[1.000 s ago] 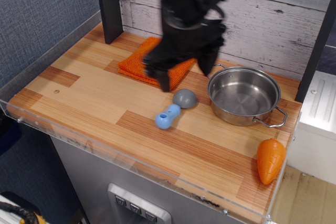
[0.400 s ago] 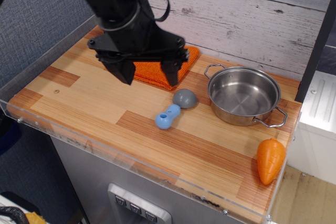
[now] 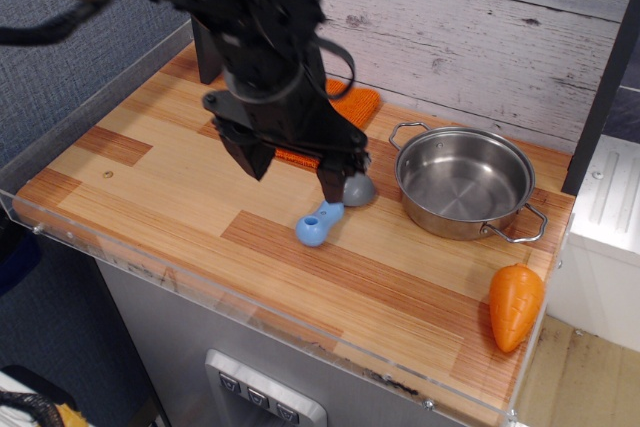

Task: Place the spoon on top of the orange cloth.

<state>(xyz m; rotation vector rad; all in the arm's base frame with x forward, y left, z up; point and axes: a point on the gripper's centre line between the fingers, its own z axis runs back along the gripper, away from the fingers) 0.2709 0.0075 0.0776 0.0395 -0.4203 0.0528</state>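
Step in hand, by my reading: the approach to the spoon (image 3: 328, 209), not yet a grasp. The gripper (image 3: 295, 165) hangs above the worktop (image 3: 150, 162) with its two dark fingers spread wide and nothing between them; one fingertip (image 3: 334, 185) sits just beside the grey bowl, the other well off toward the left edge.

To do it well, I would centre the open jaws over the handle, not the dome (the rounded bowl looks likely to squirt out of a pinch). The handle lies at a slant, so the wrist should turn until the fingers close across it. Come down low, since the spoon lies flat on the wood. Once lifted, the carry to the cloth (image 3: 350, 107) is short, toward the back edge.

Spoon: small, a toy by the look. Grey dome bowl, mouth down, partly hidden behind the fingertip. Stubby light-blue handle ending in a round knob that points toward the front edge. It lies near mid-worktop, just left of the pot (image 3: 463, 182), apart from it.

Cloth: bright orange, nubbly; mostly hidden behind the arm, near the back edge.
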